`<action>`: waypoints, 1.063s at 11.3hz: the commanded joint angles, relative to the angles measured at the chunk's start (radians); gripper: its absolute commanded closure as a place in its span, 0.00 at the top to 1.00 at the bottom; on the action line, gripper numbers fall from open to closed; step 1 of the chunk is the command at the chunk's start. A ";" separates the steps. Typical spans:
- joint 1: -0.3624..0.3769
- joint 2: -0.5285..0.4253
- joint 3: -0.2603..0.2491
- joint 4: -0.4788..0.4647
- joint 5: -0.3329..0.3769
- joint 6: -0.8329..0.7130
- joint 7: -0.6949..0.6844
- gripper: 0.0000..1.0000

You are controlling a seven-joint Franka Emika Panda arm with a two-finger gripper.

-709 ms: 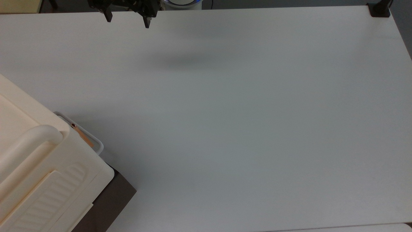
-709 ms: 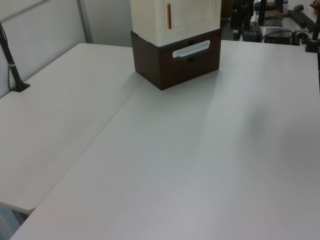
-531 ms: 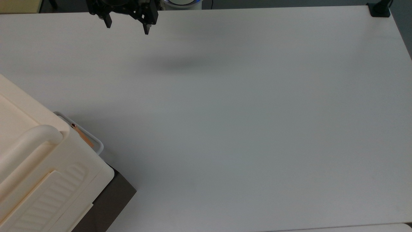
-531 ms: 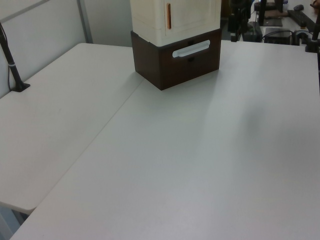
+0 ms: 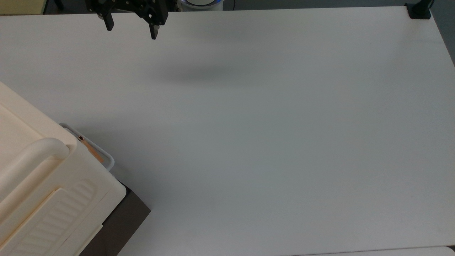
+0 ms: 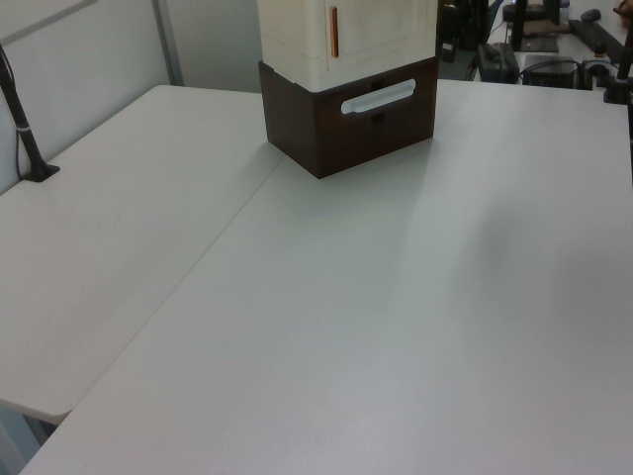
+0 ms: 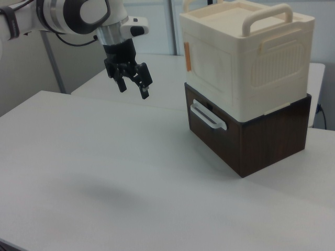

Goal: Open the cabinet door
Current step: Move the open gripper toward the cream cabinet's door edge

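The cream cabinet (image 7: pixel 246 57) stands on a dark brown drawer base (image 7: pixel 246 141). Its cabinet door (image 7: pixel 209 70) is the flat front panel, shut, with an orange-brown latch strip (image 7: pixel 187 49) on its edge. The door (image 6: pixel 381 25) faces the camera in the left view, and the latch strip (image 5: pixel 93 151) shows in the top view at lower left. My gripper (image 7: pixel 133 89) hangs open and empty above the table, well apart from the door on the right view's left. The same gripper (image 5: pixel 130 30) sits near the top view's upper edge.
The drawer base carries a white handle (image 7: pixel 208 116). A ribbed side panel (image 7: pixel 275 63) and a rounded carry handle (image 7: pixel 267 15) belong to the cabinet. A black mount (image 5: pixel 419 10) sits at the table corner, a black clamp pole (image 6: pixel 28 139) at the left view's left.
The gripper has shifted toward the top view's left and slightly lower in that view, still open. The cabinet has not moved.
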 commanded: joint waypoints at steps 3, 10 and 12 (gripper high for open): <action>0.003 0.018 -0.009 -0.007 0.017 0.191 0.021 1.00; 0.010 0.107 -0.008 -0.008 0.017 0.519 0.090 1.00; 0.013 0.141 -0.006 -0.008 0.014 0.627 0.115 1.00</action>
